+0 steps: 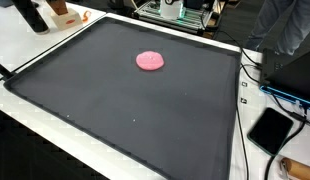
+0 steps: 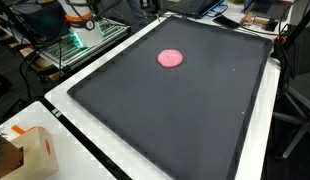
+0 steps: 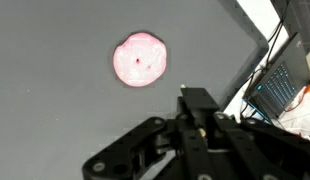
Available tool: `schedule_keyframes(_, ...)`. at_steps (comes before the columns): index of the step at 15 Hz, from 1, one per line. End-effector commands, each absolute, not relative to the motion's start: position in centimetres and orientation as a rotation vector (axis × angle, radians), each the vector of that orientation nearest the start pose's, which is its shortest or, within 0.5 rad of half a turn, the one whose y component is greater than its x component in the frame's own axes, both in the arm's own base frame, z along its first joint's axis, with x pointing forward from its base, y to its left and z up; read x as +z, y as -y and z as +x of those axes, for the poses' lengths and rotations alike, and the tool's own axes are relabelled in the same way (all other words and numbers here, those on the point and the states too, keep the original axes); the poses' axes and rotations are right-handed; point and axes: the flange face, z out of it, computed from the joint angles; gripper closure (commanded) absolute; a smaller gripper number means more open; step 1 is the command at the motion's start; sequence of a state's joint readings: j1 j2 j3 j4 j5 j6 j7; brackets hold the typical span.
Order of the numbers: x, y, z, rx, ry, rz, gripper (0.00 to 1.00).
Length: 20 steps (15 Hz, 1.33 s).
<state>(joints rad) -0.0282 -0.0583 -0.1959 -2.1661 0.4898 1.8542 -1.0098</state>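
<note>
Wrist view: pink disc point(image 3: 140, 60) lies on dark mat point(image 3: 45, 100).

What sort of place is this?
Likely a lab or workshop: a black mat holding one pink disc, with loose cables and an electronics rack around it.

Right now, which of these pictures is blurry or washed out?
Wrist view: the disc glows pale pink, almost washed out, and the gripper close to the lens is a dark soft blur. Both exterior views: sharper, evenly lit, the disc casting hardly any shadow on the mat.
</note>
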Motion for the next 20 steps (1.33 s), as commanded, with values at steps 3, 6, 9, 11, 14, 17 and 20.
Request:
schedule_keyframes(3,36.1,10.8,50.8,-0.05,0.67,-2.342,0.97)
schedule_keyframes(6,33.7,12.0,51.2,-0.036,0.617,-2.289,0.97)
schedule_keyframes(9,31.4,13.1,51.6,-0.016,0.567,-2.251,0.97)
schedule_keyframes(11,30.3,13.6,51.9,-0.007,0.537,-2.237,0.97)
schedule_keyframes(14,28.8,14.2,52.2,0.004,0.497,-2.219,0.97)
schedule_keyframes(17,27.6,14.6,52.7,0.009,0.462,-2.218,0.97)
schedule_keyframes(20,26.7,14.8,53.1,0.008,0.43,-2.218,0.97)
